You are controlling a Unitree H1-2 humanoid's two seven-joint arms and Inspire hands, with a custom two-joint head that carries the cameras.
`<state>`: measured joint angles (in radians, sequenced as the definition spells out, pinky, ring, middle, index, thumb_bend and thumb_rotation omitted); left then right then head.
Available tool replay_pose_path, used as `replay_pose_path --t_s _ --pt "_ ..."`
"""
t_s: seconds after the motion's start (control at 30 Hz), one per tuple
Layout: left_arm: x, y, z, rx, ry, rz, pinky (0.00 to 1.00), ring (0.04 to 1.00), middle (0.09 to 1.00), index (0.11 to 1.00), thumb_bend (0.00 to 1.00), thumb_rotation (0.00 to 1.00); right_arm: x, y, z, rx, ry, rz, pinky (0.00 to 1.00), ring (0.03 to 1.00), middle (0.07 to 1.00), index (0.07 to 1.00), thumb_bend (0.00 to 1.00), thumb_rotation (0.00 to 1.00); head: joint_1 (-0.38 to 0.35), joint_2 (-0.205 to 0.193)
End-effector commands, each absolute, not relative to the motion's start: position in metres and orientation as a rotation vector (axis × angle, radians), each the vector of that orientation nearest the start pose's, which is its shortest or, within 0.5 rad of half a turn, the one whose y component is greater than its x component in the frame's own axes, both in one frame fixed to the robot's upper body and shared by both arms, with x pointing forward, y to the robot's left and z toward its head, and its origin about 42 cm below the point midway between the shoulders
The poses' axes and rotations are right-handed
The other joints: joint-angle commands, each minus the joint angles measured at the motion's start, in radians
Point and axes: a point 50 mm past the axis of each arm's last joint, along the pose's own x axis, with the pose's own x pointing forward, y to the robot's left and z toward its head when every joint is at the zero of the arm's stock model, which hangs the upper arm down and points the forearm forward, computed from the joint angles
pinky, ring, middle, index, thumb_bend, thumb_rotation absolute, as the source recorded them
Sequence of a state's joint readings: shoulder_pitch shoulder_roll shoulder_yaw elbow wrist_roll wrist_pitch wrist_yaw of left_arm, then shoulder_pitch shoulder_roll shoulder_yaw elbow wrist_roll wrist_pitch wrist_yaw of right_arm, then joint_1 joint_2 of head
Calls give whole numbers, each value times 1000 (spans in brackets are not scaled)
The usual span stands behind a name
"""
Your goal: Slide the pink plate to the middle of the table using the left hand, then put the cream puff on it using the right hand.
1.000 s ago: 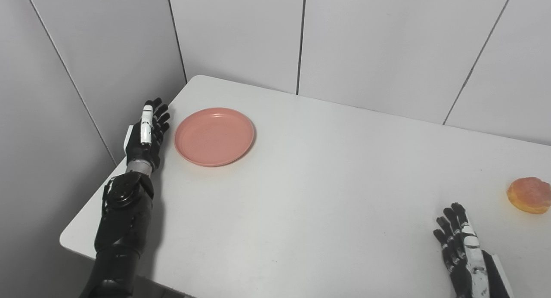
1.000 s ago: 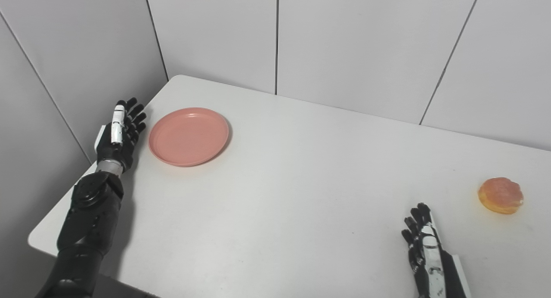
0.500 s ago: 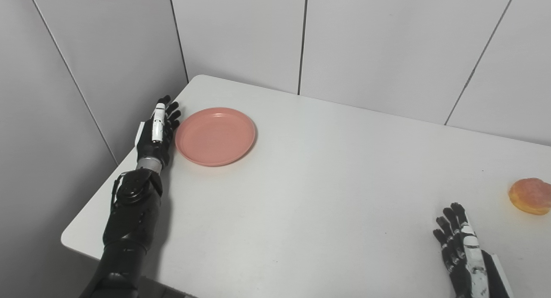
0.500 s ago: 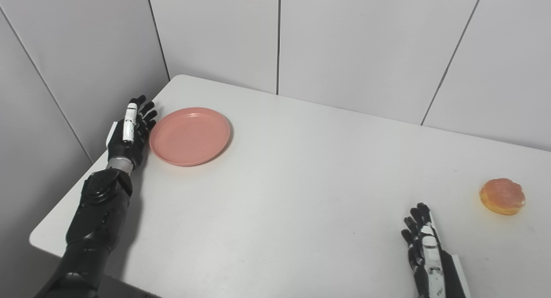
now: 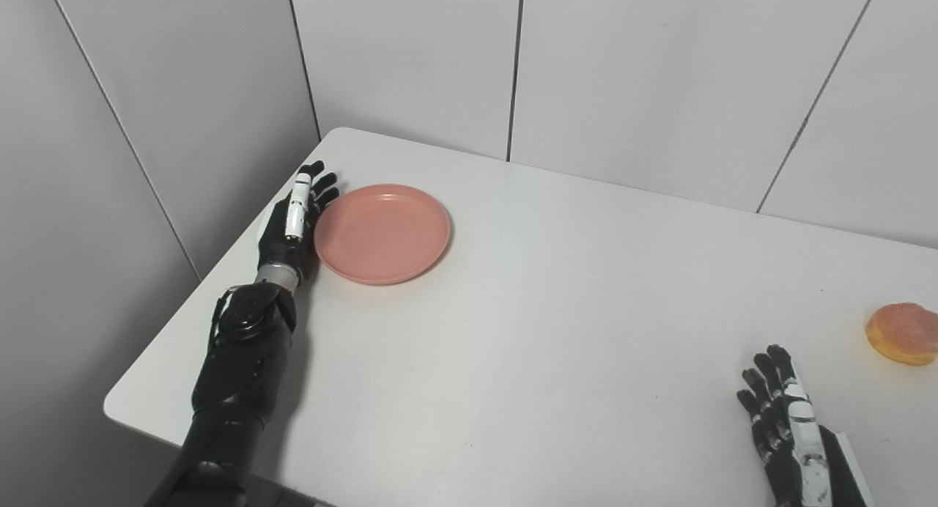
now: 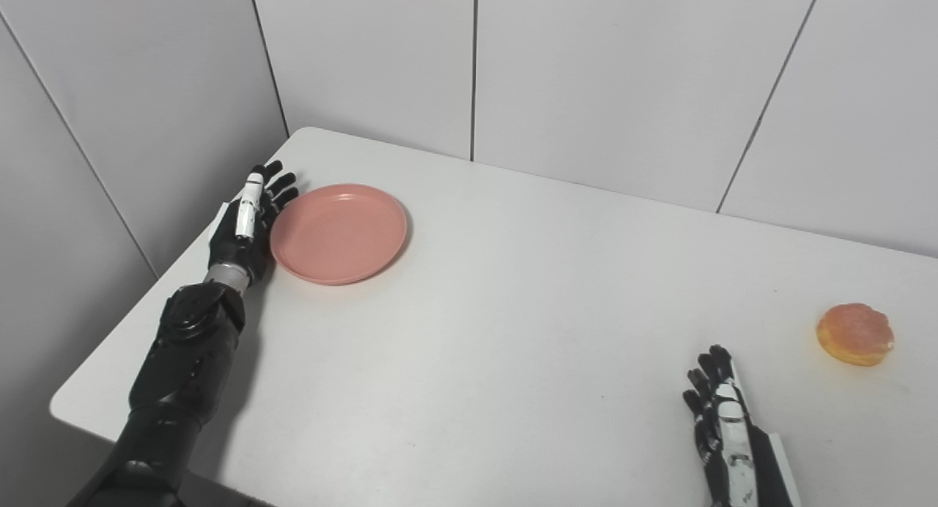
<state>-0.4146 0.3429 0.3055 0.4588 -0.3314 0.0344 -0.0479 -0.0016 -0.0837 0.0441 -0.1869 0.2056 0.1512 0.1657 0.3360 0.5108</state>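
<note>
My left hand (image 5: 292, 225), fingers straight and spread, stood edge-on seemingly against the left rim of the pink plate (image 5: 382, 233) in the table's (image 5: 513, 331) far-left corner, the middle lying rightward.

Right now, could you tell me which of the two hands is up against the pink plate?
The left hand, pressed against the pink plate; the right hand rests far away.

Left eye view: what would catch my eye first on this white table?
Probably the pink plate near the far left corner, with the black left hand flat against its left rim. Next, the cream puff alone at the right edge, apart from the open right hand.
</note>
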Motion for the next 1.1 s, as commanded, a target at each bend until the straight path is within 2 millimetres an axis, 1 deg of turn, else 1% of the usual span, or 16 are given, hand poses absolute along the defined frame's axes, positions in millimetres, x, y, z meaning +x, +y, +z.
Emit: replay_pose_path --t_s 0.0,0.13,0.2,0.37,0.6,0.67,1.07 --pt "412 390 167 -135 -61 206 934 903 894 893 383 1000 286 -210 149 107 -96 252 1000 1000 1000 1000 151 1000 -2 2" --pt "410 380 166 -157 -46 199 939 907 901 888 369 1000 286 -210 150 93 -98 241 1000 1000 1000 1000 163 1000 -4 5" --pt "408 375 166 -150 -43 181 949 917 914 896 397 1000 286 -210 149 89 -99 240 1000 1000 1000 1000 160 1000 -6 7" --pt "406 368 165 -150 -43 156 941 926 925 912 388 1000 286 -209 150 104 -100 250 1000 1000 1000 1000 170 1000 -12 10" --pt "403 348 164 -163 -31 118 939 918 918 900 392 1000 286 -208 151 106 -94 256 1000 1000 1000 1000 184 1000 -30 20" --pt "404 343 164 -170 -28 100 951 924 925 909 373 1000 285 -208 151 107 -93 252 1000 1000 1000 1000 193 1000 -34 23" --pt "406 308 163 -158 -12 25 942 916 915 902 348 1000 286 -207 151 94 -98 245 1000 1000 1000 1000 221 1000 -68 44"
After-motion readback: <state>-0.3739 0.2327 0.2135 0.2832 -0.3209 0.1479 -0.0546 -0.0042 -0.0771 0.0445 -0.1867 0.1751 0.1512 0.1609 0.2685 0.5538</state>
